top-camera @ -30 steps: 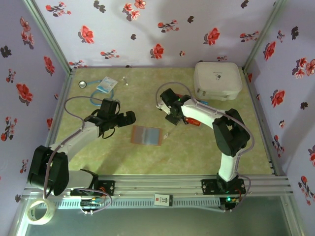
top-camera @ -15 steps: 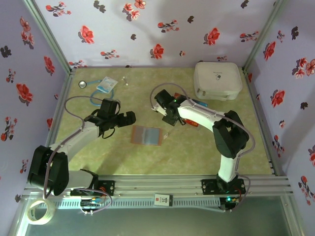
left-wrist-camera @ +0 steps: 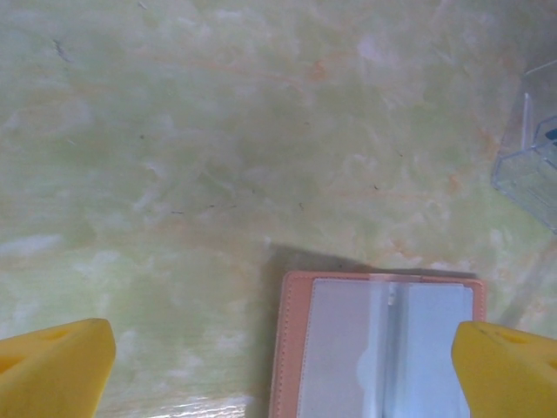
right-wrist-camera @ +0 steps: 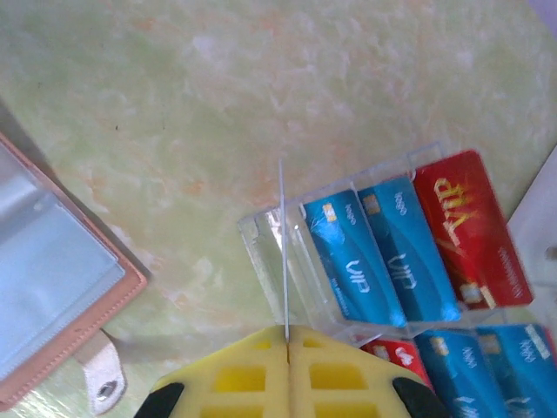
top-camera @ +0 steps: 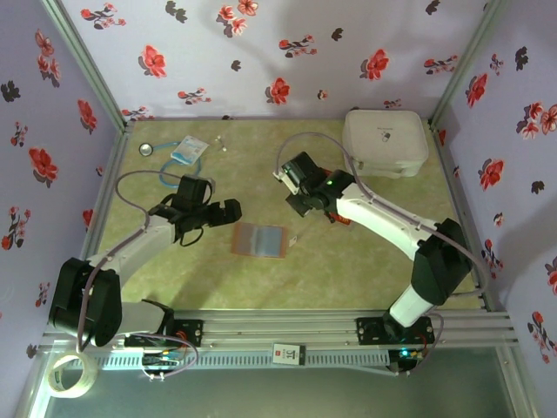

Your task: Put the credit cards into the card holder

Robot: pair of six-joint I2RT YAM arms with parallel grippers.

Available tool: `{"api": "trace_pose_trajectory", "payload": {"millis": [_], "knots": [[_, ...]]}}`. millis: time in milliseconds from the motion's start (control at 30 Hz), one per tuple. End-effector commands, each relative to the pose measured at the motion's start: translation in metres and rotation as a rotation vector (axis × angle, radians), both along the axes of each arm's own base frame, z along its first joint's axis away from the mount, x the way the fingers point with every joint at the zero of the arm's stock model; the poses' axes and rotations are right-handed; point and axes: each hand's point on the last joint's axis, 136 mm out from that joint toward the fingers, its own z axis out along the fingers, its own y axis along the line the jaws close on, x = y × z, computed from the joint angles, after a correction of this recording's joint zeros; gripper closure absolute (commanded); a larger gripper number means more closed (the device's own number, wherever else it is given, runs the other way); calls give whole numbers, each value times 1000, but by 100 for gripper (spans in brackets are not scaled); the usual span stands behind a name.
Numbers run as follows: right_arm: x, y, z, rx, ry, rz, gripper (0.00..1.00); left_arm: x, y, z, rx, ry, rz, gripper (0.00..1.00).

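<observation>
Tan card holder [left-wrist-camera: 379, 348] beside spread left claw [left-wrist-camera: 283, 353], right claw [right-wrist-camera: 287, 335] pinching edge-on credit card [right-wrist-camera: 283, 244]

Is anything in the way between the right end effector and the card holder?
Nothing visible: bare table separates the right end effector, shut on a thin edge-on sheet, from the open card holder. The clear tray lies on the other side.

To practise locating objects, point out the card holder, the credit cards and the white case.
card holder [top-camera: 260, 239]: top external view, middle of its open inside.
credit cards [right-wrist-camera: 470, 231]: right wrist view, face of the red card.
white case [top-camera: 385, 142]: top external view, centre of its lid.
</observation>
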Motion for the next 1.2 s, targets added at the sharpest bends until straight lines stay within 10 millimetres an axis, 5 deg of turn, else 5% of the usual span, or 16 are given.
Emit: {"api": "trace_pose_trajectory", "payload": {"millis": [0,400,967,1167], "knots": [[-8,-5,-10,129,55,-143,100,-15,-9,-20,-38,63,-23,0],[-34,-27,-32,459,188,-367,100,-36,-48,-47,-54,107,-88,0],[-43,-46,-35,570,213,-435,100,-60,-100,-50,-107,118,-148,0],[-43,-37,-31,649,239,-433,100,-65,-85,-48,-32,99,-111,0]]}}
